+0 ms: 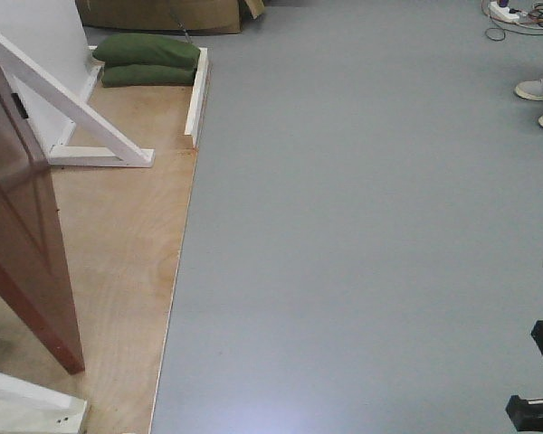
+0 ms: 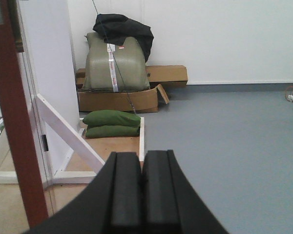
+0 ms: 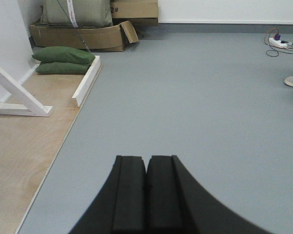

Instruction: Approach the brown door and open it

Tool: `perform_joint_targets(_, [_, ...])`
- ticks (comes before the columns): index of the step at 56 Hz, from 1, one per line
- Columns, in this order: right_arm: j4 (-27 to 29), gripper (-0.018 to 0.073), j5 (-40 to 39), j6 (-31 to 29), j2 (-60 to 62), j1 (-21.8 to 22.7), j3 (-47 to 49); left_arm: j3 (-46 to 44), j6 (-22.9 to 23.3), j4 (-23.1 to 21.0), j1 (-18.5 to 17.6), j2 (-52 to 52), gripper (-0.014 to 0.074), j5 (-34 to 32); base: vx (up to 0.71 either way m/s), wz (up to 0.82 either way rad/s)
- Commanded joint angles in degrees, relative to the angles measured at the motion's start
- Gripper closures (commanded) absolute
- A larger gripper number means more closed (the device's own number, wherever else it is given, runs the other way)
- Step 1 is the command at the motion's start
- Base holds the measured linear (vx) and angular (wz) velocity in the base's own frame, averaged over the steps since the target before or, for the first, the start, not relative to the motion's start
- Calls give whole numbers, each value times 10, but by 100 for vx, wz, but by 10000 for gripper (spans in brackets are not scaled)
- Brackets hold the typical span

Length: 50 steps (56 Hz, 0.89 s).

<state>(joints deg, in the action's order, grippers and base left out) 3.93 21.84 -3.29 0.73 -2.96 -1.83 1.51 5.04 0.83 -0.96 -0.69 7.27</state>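
Brown door (image 1: 18, 226) is seen at 9 o'clock in the front view, its leaf standing at an angle to the white frame brace (image 1: 72, 108), so it is judged at least partly swung open; the handle is not in view, so latch state can't be told. In the left wrist view its edge (image 2: 17, 136) is seen as a tall upright strip at 9 o'clock. Left gripper (image 2: 141, 190) is seen w/ pads pressed together, nothing held; right gripper (image 3: 146, 195) likewise closed and empty, aimed over grey floor (image 3: 195, 107), well apart from the door. Step is judged as approach/finish of swing: base should be turned toward 9 o'clock, the handle brought into view before any reach, the leaf moved along its hinge arc, and brace and plywood base (image 1: 127, 253) lip avoided. Door surface is glossy reddish-brown wood, rigid, flat w/ panel relief; brace is painted white timber, straight, diagonal. Plywood is matte, pale, w/ visible grain. Green sandbags (image 1: 149, 61) at 11 o'clock are soft, stacked, slumped. Floor is smooth w/ a faint sheen.
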Motion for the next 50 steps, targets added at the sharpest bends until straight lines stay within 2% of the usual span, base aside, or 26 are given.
perform_joint_targets(1, [-4, 559, -44, -4, 3, -1, -2, -10, 2, -4, -1, -8, 450, -43, 34, -8])
perform_joint_targets(50, [-4, 559, -48, -4, 3, -1, -2, -10, 2, -4, -1, -8, 450, -43, 31, 7])
